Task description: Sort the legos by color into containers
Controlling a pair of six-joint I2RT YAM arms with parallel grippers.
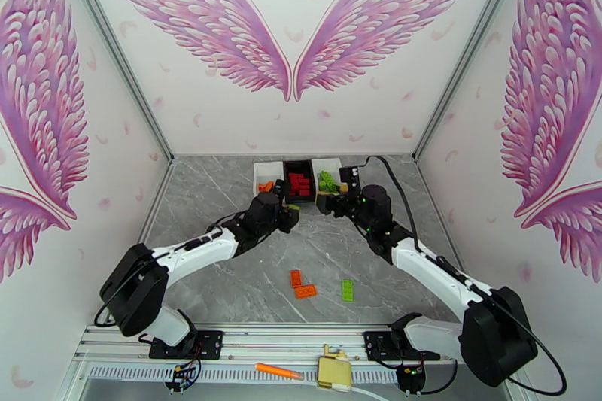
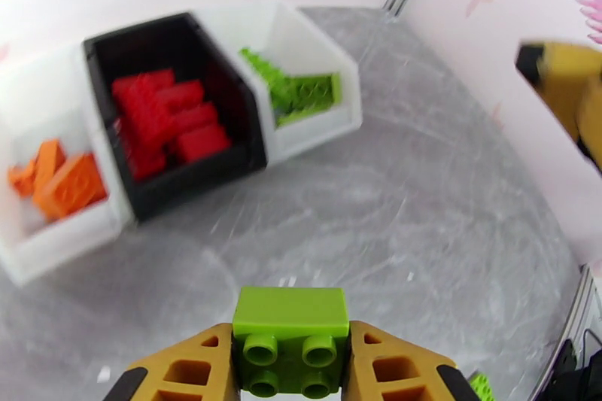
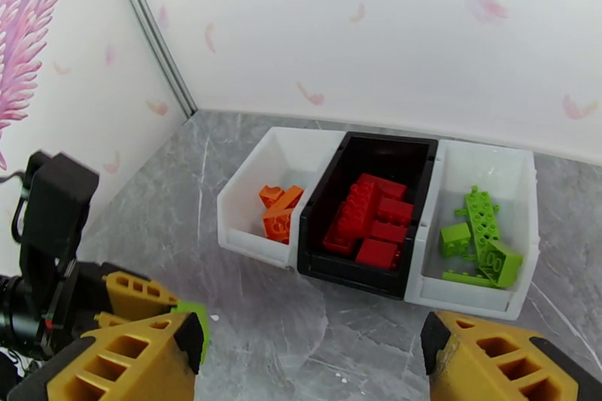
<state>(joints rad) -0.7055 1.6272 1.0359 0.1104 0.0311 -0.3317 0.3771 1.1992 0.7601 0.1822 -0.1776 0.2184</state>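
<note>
The left pincer (image 2: 290, 365) is clamped on a green brick (image 2: 290, 312), one yellow finger against each side and the studs facing the wrist camera. It hangs over bare desk (image 2: 391, 229), just short of the row of bins.

The step in hand looks like the carry: a green piece is picked and not yet dropped. Its home is the white bin with the greens (image 2: 316, 132), which lies ahead and to the right of the held brick, beside the black bin (image 2: 196, 184) of reds. The white bin with the oranges (image 2: 60, 244) is at the far left.

The next move calls for a reach forward and rightward until the brick is over that bin's rim, then letting the fingers part.

The right pincer (image 3: 312, 365) stands wide and empty, just in front of the same bins. In the overhead view it sits near the green bin, so the two arms may crowd each other there.

Behind both arms, two orange bricks (image 1: 305, 291) and a loose green brick (image 1: 348, 290) wait on the desk.
</note>
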